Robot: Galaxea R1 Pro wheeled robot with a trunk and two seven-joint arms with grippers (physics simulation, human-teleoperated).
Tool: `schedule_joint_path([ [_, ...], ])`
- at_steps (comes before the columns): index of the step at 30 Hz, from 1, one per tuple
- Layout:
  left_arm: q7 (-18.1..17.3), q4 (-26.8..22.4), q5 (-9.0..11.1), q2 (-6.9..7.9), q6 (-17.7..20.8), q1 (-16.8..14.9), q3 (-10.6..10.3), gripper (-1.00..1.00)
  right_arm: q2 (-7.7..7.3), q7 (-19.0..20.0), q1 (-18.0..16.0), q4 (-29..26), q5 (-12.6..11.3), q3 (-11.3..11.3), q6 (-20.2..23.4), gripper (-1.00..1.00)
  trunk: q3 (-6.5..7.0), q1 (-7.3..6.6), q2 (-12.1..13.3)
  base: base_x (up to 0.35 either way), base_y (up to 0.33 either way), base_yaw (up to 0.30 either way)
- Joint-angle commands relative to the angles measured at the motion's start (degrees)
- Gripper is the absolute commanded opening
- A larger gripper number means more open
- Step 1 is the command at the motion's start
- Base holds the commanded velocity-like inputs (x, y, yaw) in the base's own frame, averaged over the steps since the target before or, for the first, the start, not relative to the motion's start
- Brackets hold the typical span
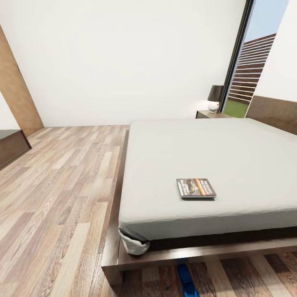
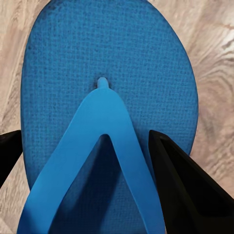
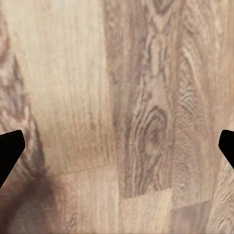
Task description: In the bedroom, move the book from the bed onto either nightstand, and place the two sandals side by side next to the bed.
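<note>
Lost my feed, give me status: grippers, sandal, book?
Left gripper open, fingers astride sandal strap, on floor. Right gripper open, over bare floor. Book on bed. Nothing in the way.

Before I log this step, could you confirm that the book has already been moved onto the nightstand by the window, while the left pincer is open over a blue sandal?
Not quite: the head view shows the book still lying on the bed, not on the nightstand. The rest holds: the left wrist view shows the left pincer open over a blue sandal.
</note>
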Motion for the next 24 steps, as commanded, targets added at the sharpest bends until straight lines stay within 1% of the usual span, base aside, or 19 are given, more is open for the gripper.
schedule_joint_path([
  [1,0.1,0.0,-0.2,0.08,-0.2,0.0,-0.3,-1.0,-0.03,0.2,-0.1,0.1,-0.4,0.5,0.1,1.0,-0.05,-0.01,0.0,0.0,0.0,0.0],
  [3,0.3,0.0,-1.2,0.44,-0.2,0.1,-0.4,-1.0,-0.1,0.2,-0.1,0.1,-0.4,0.5,0.1,1.0,-0.05,-0.01,0.0,0.0,0.0,0.0],
  [6,0.4,0.0,-3.9,1.2,-0.2,0.2,-0.4,-1.0,-0.19,0.2,-0.1,0.1,-0.4,0.5,0.1,1.0,-0.05,-0.01,0.0,0.0,0.0,0.0],
  [7,0.5,0.0,-6.2,1.56,-0.2,0.2,-0.5,-1.0,-0.23,0.2,-0.1,0.1,-0.4,0.5,0.1,1.0,-0.05,-0.01,0.0,0.0,0.0,0.0],
  [9,0.6,0.0,-8.8,1.83,-0.2,0.2,-0.5,-1.0,-0.25,0.2,-0.1,0.1,-0.4,0.5,0.1,1.0,-0.05,-0.01,0.0,0.0,0.0,0.0],
  [10,0.6,0.0,-11.6,2.0,-0.1,0.2,-0.5,-1.0,-0.27,0.2,0.0,0.1,-0.4,0.5,0.1,1.0,-0.05,-0.01,0.0,0.0,0.0,0.0],
  [12,0.8,0.0,-15.0,2.13,-0.1,0.2,-0.5,-1.0,-0.28,0.2,0.0,0.1,-0.4,0.5,0.1,1.0,-0.05,-0.01,0.0,0.0,0.0,0.0],
  [13,1.2,0.0,-19.0,2.4,-0.1,0.3,-0.6,-1.0,-0.28,0.2,-0.1,0.1,-0.4,0.5,0.1,1.0,-0.05,-0.01,0.0,0.0,0.0,0.0],
  [16,1.8,0.0,-26.1,3.08,0.0,0.3,-0.7,-1.0,-0.29,0.2,0.0,0.1,-0.4,0.5,0.1,1.0,-0.05,-0.01,0.0,0.0,0.0,0.0],
  [20,2.2,0.0,-37.3,3.68,0.0,0.3,-1.1,-1.0,-0.29,0.2,0.0,0.1,-0.4,0.5,0.1,1.0,-0.05,-0.01,0.0,0.0,0.0,0.0],
  [21,2.1,0.1,-43.1,3.87,0.1,0.3,-1.2,-1.0,-0.29,0.2,0.0,0.1,-0.4,0.5,0.1,1.0,-0.05,-0.01,0.0,0.0,0.0,0.0],
  [22,2.0,0.1,-46.0,3.96,0.1,0.3,-1.3,-1.0,-0.29,0.2,0.0,0.1,-0.5,0.5,0.1,1.0,-0.05,-0.01,0.0,0.0,0.0,0.0],
  [23,1.9,0.1,-51.5,4.16,0.2,0.3,-1.3,-1.0,-0.29,0.2,0.0,0.1,-0.5,0.5,0.1,1.0,-0.05,-0.01,0.0,0.0,0.0,0.0],
  [24,1.7,0.1,-54.1,4.25,0.3,0.3,-1.4,-1.0,-0.29,0.2,0.0,0.1,-0.5,0.5,0.1,1.0,-0.05,-0.01,0.0,0.0,0.0,0.0],
])
